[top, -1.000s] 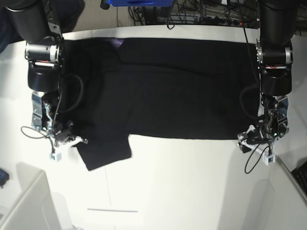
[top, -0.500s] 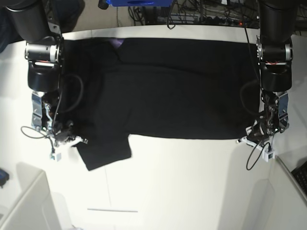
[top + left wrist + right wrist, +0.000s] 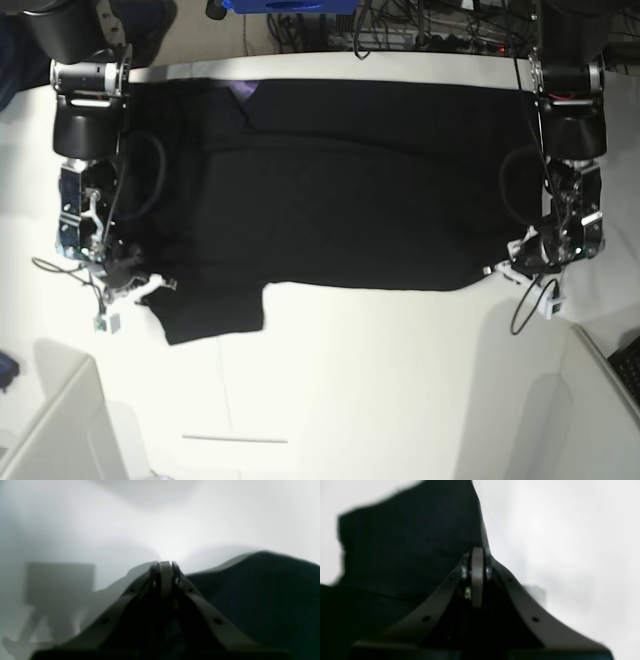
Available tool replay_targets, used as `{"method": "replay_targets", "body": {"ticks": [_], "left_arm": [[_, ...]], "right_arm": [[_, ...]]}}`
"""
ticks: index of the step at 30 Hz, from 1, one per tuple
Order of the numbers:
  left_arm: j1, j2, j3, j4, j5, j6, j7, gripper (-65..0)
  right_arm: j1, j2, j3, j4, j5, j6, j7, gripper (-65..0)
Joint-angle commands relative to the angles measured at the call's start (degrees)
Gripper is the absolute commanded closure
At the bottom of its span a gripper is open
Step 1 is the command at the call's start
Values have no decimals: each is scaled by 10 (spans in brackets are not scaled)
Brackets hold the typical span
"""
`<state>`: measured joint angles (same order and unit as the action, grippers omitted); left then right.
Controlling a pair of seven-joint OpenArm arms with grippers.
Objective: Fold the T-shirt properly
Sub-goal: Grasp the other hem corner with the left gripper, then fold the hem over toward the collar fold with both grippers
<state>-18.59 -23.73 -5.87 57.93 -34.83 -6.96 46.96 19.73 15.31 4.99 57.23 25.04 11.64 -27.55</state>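
T-shirt (image 3: 350, 180) lies spread plain black side up across the far half of the white table (image 3: 380, 390), long axis running side to side, top edge near the table's far edge. One sleeve hangs out toward the near edge on the base view's left. Small purple bit shows at the far edge, likely the print or collar peeking, can't tell which.

My left tool (image 3: 520, 268) sits at the shirt's near corner on the view's right, clamped down; the cloth there looks pulled into a small peak, so I judge it's pinching the hem corner. Wrist view backs that: tips together, black cloth right beside them, blurry though.

My right tool (image 3: 135, 280) is at the sleeve on the view's left, tips pressed together right at the cloth edge in its wrist view. Looks like a pinch on the sleeve edge.

Both grips on the near edge, at opposite ends, make sense: lift that whole edge evenly and carry it over toward the far edge. Fold not yet begun, shirt mostly flat. Risk: thin pinch slipping.
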Motion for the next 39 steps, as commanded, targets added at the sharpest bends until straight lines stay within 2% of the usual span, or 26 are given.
{"method": "replay_targets", "body": {"ticks": [1, 4, 6, 12, 15, 21, 24, 29, 34, 39], "left_arm": [[-1, -13, -19, 27, 6, 3, 21, 0], [33, -13, -48, 99, 6, 3, 57, 0], [54, -14, -54, 137, 6, 3, 60, 0], [83, -14, -56, 215, 6, 3, 101, 0], [103, -13, -56, 260, 6, 3, 102, 0], [124, -17, -60, 286, 6, 3, 115, 0], [134, -13, -113, 312, 6, 1, 137, 0], [136, -12, -133, 336, 6, -51, 172, 0], [153, -12, -138, 336, 7, -54, 170, 0], [155, -8, -200, 337, 6, -78, 173, 0]], "right_arm": [[13, 8, 2, 10, 3, 4, 12, 0], [2, 8, 2, 27, 4, 4, 12, 0], [-14, 8, 2, 63, 4, 4, 12, 0], [-56, 9, 2, 153, 3, 4, 12, 0], [-70, 9, 5, 167, 3, 4, 12, 0], [-86, 8, 72, 170, 3, 5, -5, 0], [-85, 8, 93, 170, 3, 9, -28, 0], [-101, 8, 95, 214, 3, 9, -41, 0], [-115, 4, 99, 256, 3, 9, -84, 0], [-148, 4, 99, 307, 4, 8, -103, 0]]}}
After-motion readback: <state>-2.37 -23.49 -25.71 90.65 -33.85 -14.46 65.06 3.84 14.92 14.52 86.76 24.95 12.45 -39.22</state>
